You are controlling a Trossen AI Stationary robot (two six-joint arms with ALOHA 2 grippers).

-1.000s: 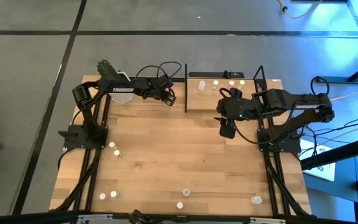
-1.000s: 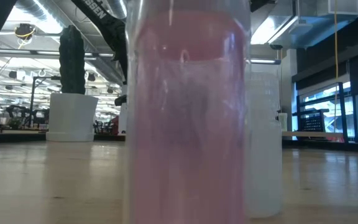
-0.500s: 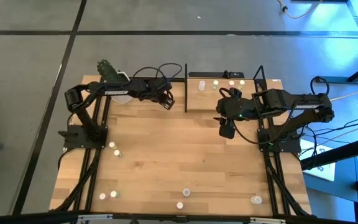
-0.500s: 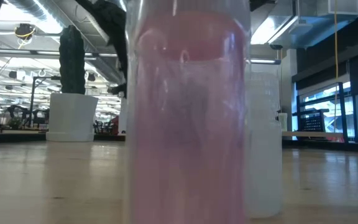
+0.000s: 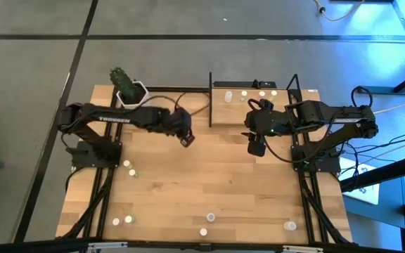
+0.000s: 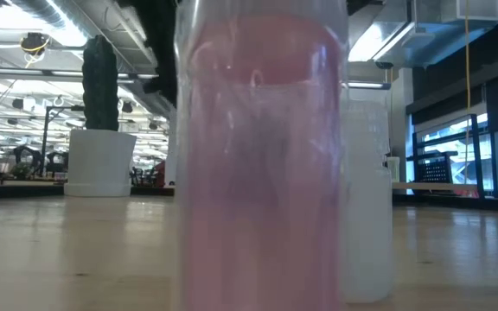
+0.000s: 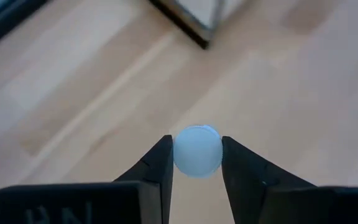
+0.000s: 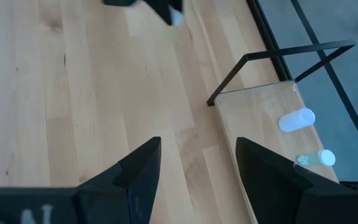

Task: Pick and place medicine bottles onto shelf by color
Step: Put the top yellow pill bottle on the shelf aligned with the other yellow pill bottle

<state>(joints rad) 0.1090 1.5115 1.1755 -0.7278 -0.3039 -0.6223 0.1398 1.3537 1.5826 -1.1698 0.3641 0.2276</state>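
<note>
From above, the left gripper (image 5: 186,140) hangs over the big wooden tabletop (image 5: 209,183), just left of the light-wood shelf with thin black uprights (image 5: 273,105); the right gripper (image 5: 256,147) waits near the shelf's front edge. The left wrist view best shows a tiny white-capped round bottle (image 7: 197,150) pinched between the left fingers. The right wrist view shows its fingers spread, empty. The low view shows a pink translucent bottle (image 6: 262,164) close up.

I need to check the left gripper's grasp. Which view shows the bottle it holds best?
The left wrist view: the white-capped bottle sits squarely between the left gripper's fingers. The high view shows only that gripper over the table; the right wrist view catches it far off, and the low view misses it.
</note>
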